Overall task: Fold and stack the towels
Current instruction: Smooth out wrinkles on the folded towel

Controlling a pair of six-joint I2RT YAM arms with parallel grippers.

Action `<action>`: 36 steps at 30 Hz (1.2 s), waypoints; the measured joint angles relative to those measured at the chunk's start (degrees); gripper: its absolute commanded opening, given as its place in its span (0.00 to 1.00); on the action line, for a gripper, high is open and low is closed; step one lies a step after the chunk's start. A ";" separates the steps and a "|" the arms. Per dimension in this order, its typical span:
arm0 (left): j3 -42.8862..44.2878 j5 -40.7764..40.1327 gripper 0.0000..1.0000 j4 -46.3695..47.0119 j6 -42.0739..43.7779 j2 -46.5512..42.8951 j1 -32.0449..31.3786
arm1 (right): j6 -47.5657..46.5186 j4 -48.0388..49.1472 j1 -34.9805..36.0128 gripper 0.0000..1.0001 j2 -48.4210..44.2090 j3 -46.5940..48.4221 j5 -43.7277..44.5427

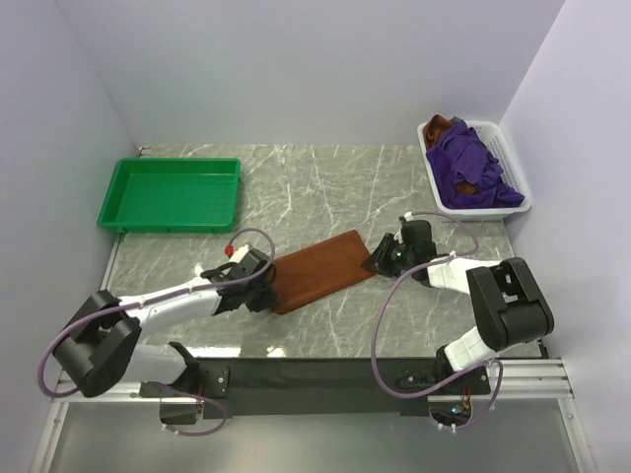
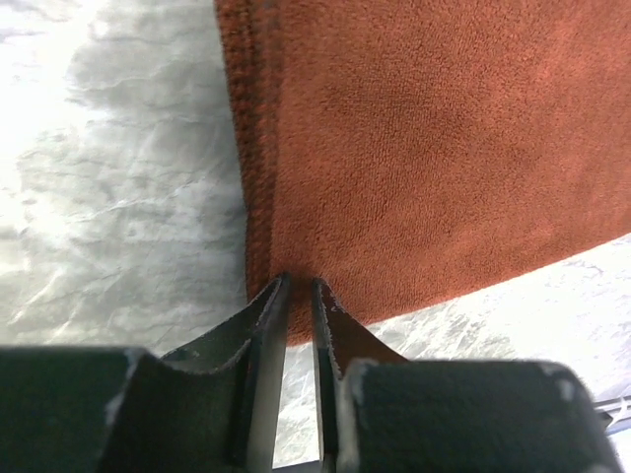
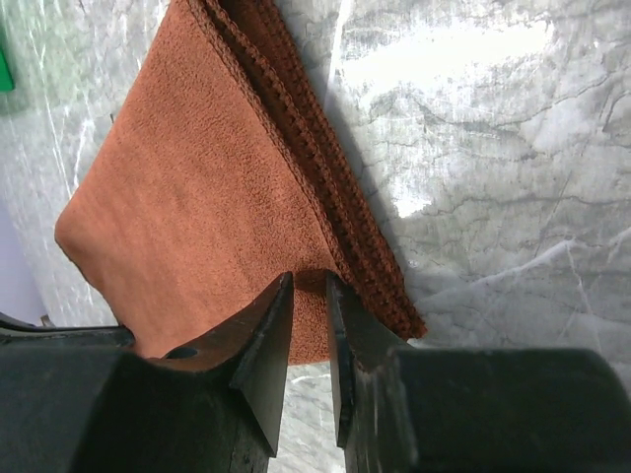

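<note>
Rust-brown towel [image 1: 317, 268] lying lengthwise between left end effector [image 2: 299, 286] and right end effector [image 3: 309, 281], each at one short end, equally near.

centre: rust-brown folded plush towel [image 1: 320, 268] flat on grey marbled table [image 1: 325, 187] | far left: green rectangular plastic tray [image 1: 173, 194] on table | far right corner: white slotted plastic basket [image 1: 498, 138], heaped purple plush towels [image 1: 473, 172] inside | left gripper [image 1: 264, 286] at towel's near-left end | right gripper [image 1: 380, 258] at its far-right end
</note>
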 measured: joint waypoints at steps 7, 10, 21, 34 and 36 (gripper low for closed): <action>-0.44 -2.49 0.43 -4.09 0.24 -4.96 0.63 | -2.64 -3.48 -0.39 0.29 -2.60 0.74 1.81; 1.38 -3.26 0.52 -5.31 1.40 -5.81 0.96 | -4.61 -5.57 -0.76 0.29 -3.15 3.23 1.25; 10.69 -0.02 0.33 3.26 8.70 6.05 9.84 | -4.37 1.14 -0.74 0.31 4.13 16.90 -2.86; 10.25 3.39 0.35 9.62 10.43 14.51 14.23 | 0.55 8.94 -1.75 0.30 21.84 21.07 -3.61; 9.22 3.45 0.40 10.27 10.38 13.18 14.25 | 0.39 8.83 -2.03 0.30 21.75 21.07 -3.37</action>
